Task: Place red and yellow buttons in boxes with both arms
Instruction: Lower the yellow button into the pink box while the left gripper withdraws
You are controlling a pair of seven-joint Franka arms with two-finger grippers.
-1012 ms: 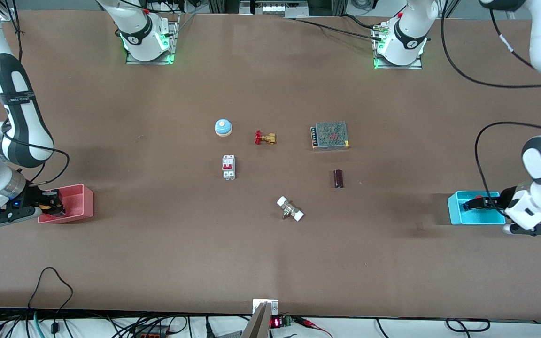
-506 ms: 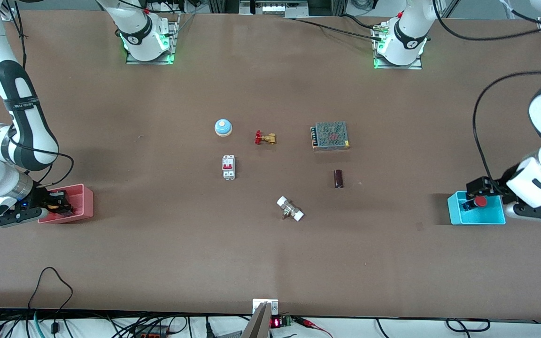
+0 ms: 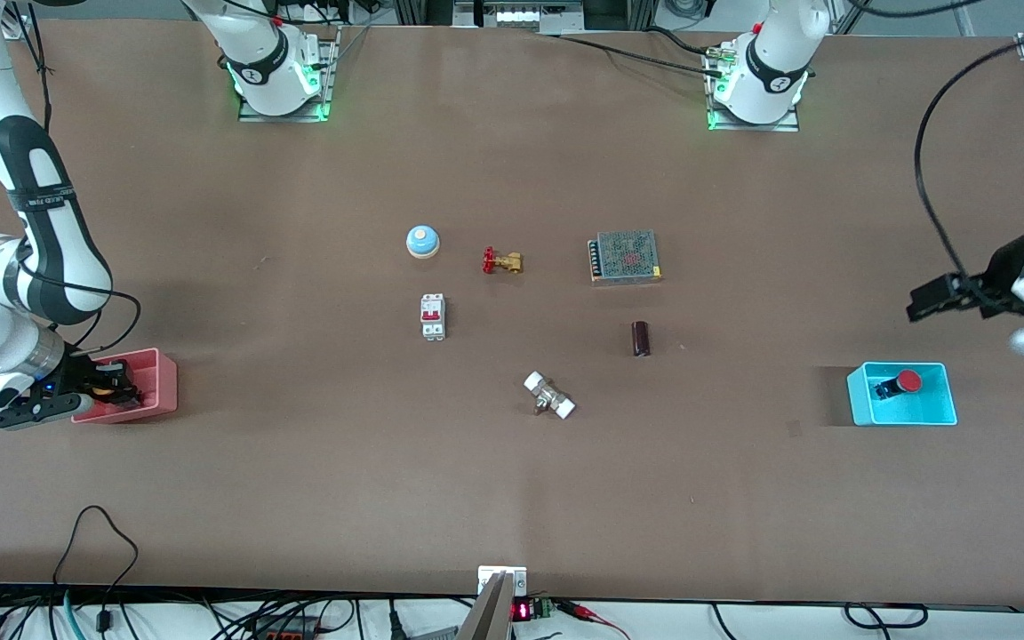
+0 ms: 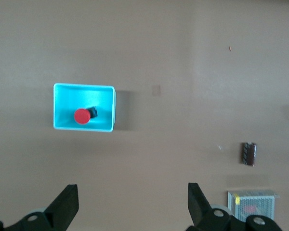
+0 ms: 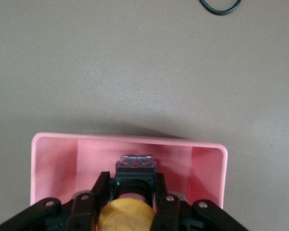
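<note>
The red button (image 3: 908, 381) lies on its side in the cyan box (image 3: 912, 418) at the left arm's end of the table. My left gripper (image 3: 925, 300) is open and empty, up in the air over bare table next to that box. In the left wrist view the cyan box (image 4: 84, 86) holds the red button (image 4: 82, 116), well clear of my left gripper (image 4: 131, 204). My right gripper (image 3: 110, 388) is down inside the pink box (image 3: 161, 382), shut on the yellow button (image 3: 101, 388). In the right wrist view my right gripper (image 5: 130, 190) clasps the black body of the yellow button (image 5: 125, 216) inside the pink box (image 5: 130, 139).
Mid-table stand a blue-and-white bell (image 3: 422, 241), a brass valve with a red handle (image 3: 501, 261), a mesh-topped power supply (image 3: 625, 256), a white circuit breaker (image 3: 433, 316), a dark cylinder (image 3: 641, 339) and a white-ended fitting (image 3: 549, 396).
My left gripper has let go of the red button in the cyan box, risen and drawn away from it. My right gripper has stayed in the pink box with the yellow button.
</note>
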